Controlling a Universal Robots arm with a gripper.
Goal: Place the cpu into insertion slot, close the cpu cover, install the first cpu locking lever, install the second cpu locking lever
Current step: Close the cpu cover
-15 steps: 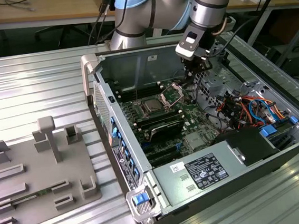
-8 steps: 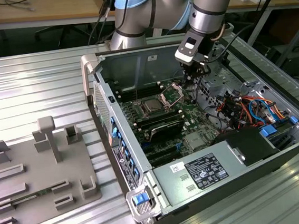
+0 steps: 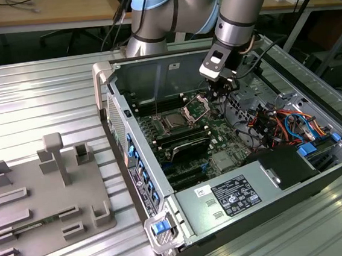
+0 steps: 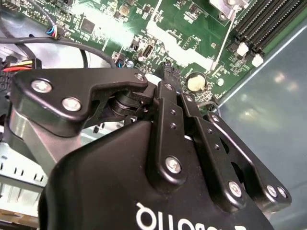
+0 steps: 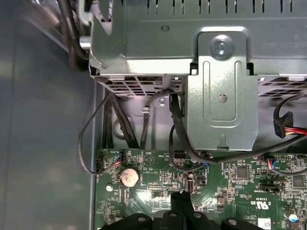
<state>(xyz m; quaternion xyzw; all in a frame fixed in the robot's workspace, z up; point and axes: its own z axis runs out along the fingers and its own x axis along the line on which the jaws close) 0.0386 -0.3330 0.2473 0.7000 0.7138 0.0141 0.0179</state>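
Observation:
In the exterior view the cpu [image 3: 173,122] lies flat in the socket in the middle of the green motherboard [image 3: 221,141], its silvery top showing. The cpu cover [image 3: 197,106] stands raised on its hinge at the socket's edge toward the exterior view's right. My gripper [image 3: 220,90] hangs just beyond the raised cover, low over the board. Its fingertips are shut together with nothing between them in both wrist views, the second [image 4: 166,71] and the first [image 5: 182,200]. They hover above the board near a coin battery [image 5: 129,177].
The open computer case's walls [image 3: 154,75] surround the board. A power supply with a white label [image 3: 235,194] sits at the front. Coloured cables [image 3: 279,123] and a metal drive cage [image 5: 220,91] lie to the gripper's right in the exterior view. A grey fixture plate [image 3: 39,201] lies on the exterior view's left.

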